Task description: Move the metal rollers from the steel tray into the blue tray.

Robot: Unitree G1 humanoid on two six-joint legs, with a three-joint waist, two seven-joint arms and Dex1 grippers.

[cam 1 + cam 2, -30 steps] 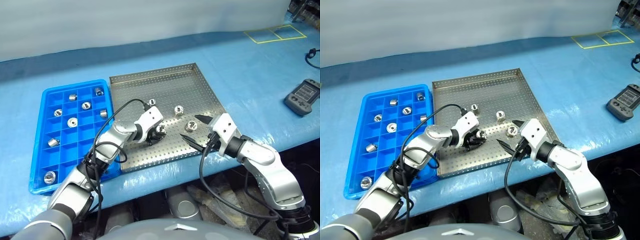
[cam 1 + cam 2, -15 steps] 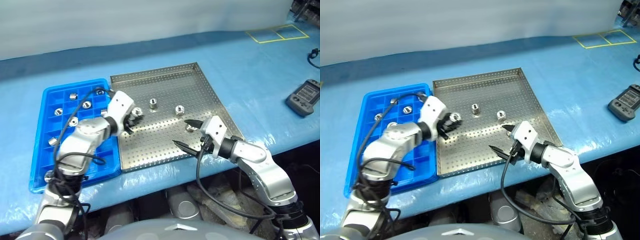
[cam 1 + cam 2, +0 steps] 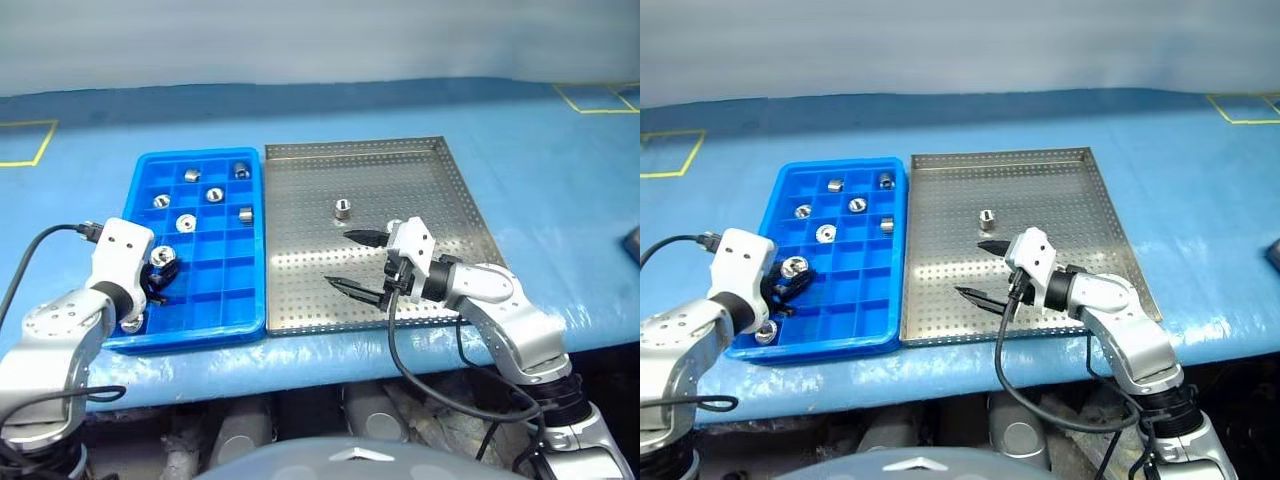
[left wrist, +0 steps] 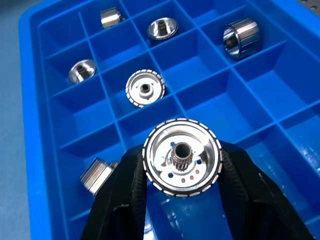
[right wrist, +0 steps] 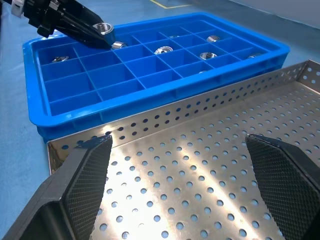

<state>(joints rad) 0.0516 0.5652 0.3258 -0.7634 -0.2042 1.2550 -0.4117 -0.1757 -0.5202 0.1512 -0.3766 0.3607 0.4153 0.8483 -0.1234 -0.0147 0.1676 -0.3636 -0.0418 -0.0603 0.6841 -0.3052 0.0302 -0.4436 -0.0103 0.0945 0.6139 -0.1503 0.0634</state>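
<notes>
Fingers first: the left fingers (image 4: 131, 200) are pinched shut on one shiny roller (image 4: 182, 156) and hold it just over the blue tray (image 3: 253, 257), near its front left corner. The right fingers (image 5: 90, 167) are spread wide with nothing in them, low over the steel tray (image 3: 440, 143). Both trays sit side by side on the big blue desk (image 3: 540, 150), the steel tray on the right and the blue tray touching its left side. The steel tray is the bigger one, and I can see two rollers left on it, one near the middle and one partly behind the right gripper; another could be hidden behind the right arm. The blue tray has several rollers (image 3: 186, 223) sitting in its little squares. So the job looks almost done: the held roller needs dropping into a square, and then the last few need moving.
</notes>
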